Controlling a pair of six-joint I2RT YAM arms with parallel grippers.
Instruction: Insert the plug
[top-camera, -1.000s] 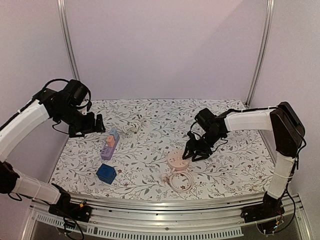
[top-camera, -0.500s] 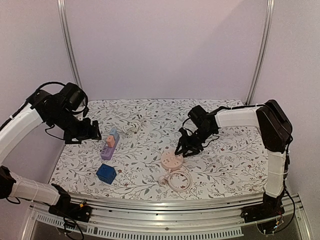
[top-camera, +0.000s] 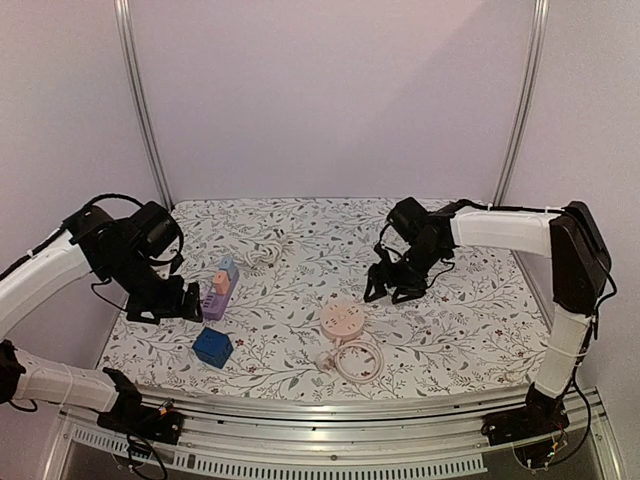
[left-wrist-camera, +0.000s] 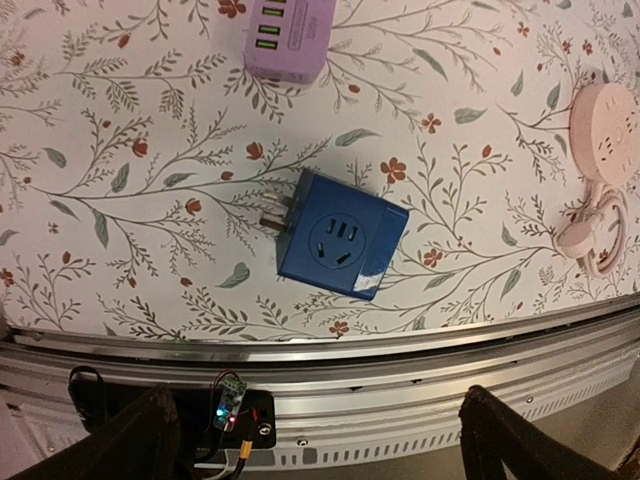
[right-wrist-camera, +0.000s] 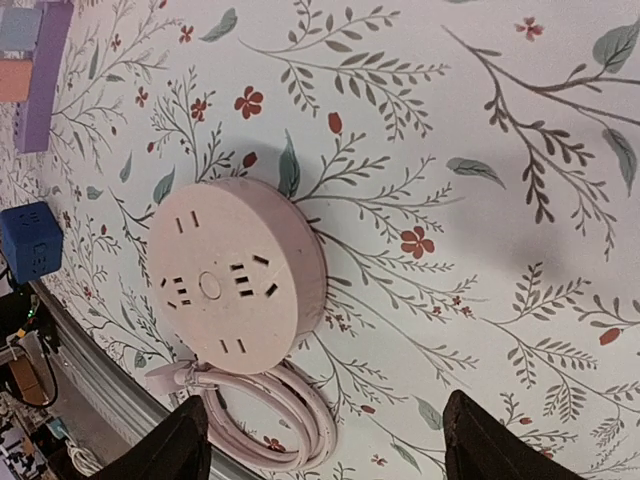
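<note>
L pincer (left-wrist-camera: 318, 425): hovering over the near-left worktop (left-wrist-camera: 120, 150), jaws standing wide, holding nothing.
R pincer (right-wrist-camera: 325, 420): hanging just far-right of the pink round socket (right-wrist-camera: 235, 275), jaws also standing wide, empty.
Plug: blue cube adapter (left-wrist-camera: 340, 235) lying by the near edge, prongs (left-wrist-camera: 272, 213) pointing left, nothing gripping it.
Sockets: purple strip (left-wrist-camera: 290, 28) lying just far of the cube; pink one sitting mid-worktop w/ cord (right-wrist-camera: 270, 405) coiling on its near side.
Step (judged): L arm prob. lining up to pick the cube.
Doing it well: centering jaws over the cube, closing on two flat sides clear of the prongs, lifting straight. Target socket: cannot tell.
</note>
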